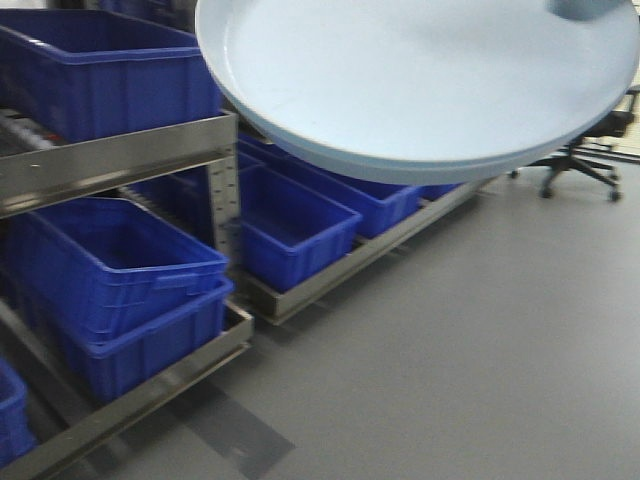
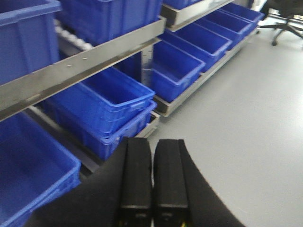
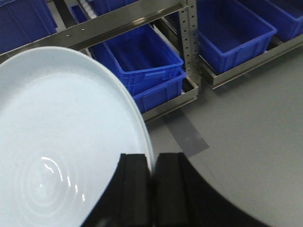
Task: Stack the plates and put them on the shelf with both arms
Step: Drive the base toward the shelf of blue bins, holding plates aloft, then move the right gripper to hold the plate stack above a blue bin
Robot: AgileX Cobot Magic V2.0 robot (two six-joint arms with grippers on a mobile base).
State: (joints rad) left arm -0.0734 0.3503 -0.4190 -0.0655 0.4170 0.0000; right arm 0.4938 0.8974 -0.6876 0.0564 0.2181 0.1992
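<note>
From my right wrist camera I see the right gripper (image 3: 151,177) pinched on the rim of a pale blue-white plate (image 3: 61,142), its 2 black fingers (image 3: 131,189) pressed either side of the edge. The plate fills the left of that view, light glinting off the faint rings inside it. In the front camera the same plate (image 1: 420,80) is up in the air, tilted, covering the top of the picture above the grey floor (image 1: 470,340). I can only make out 1 plate.

The left gripper (image 2: 152,182) is closed with nothing between its fingers (image 2: 136,179), which sit together with just a thin seam. It points toward the metal shelf (image 2: 94,59), which is loaded with blue bins (image 2: 102,101). An office chair (image 1: 585,160) stands far back on the right.
</note>
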